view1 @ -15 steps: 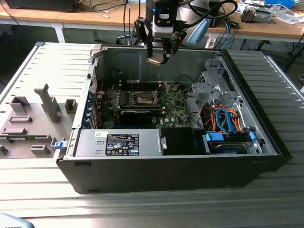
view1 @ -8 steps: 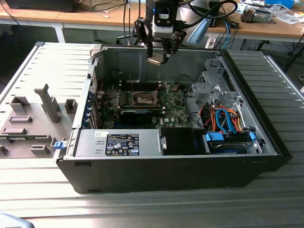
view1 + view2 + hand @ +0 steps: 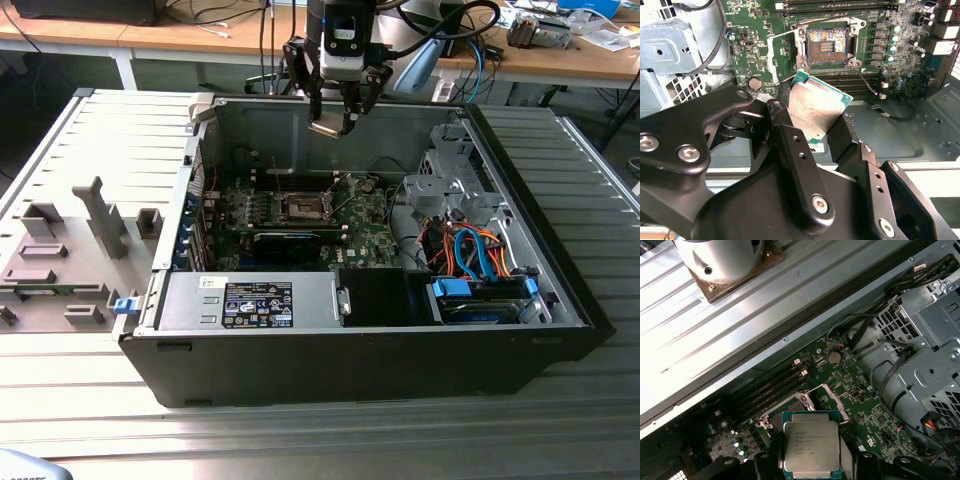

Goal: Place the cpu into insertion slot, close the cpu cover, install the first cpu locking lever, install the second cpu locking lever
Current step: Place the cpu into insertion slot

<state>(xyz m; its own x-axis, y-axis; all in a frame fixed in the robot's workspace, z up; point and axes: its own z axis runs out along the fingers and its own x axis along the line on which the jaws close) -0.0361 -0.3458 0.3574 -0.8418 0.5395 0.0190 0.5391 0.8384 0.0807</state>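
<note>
My gripper (image 3: 333, 122) hangs above the back wall of the open computer case (image 3: 400, 360), shut on the cpu (image 3: 328, 127). In the second wrist view the cpu (image 3: 817, 107), a pale metal square on a green base, sits tilted between the black fingers (image 3: 785, 120), well above the board. The insertion slot (image 3: 826, 46) lies open with its dark brownish contact field bare; it also shows on the green board (image 3: 300, 207). The cpu cover (image 3: 774, 57) stands raised at the slot's side. In the first wrist view the cpu (image 3: 811, 445) covers most of the slot.
A silver drive cage (image 3: 450, 180) with orange and blue cables (image 3: 470, 250) fills the case on the exterior view's right. A silver power supply (image 3: 250, 300) sits at the front. A black card (image 3: 290, 240) lies near the slot. A grey fixture (image 3: 90, 230) stands outside.
</note>
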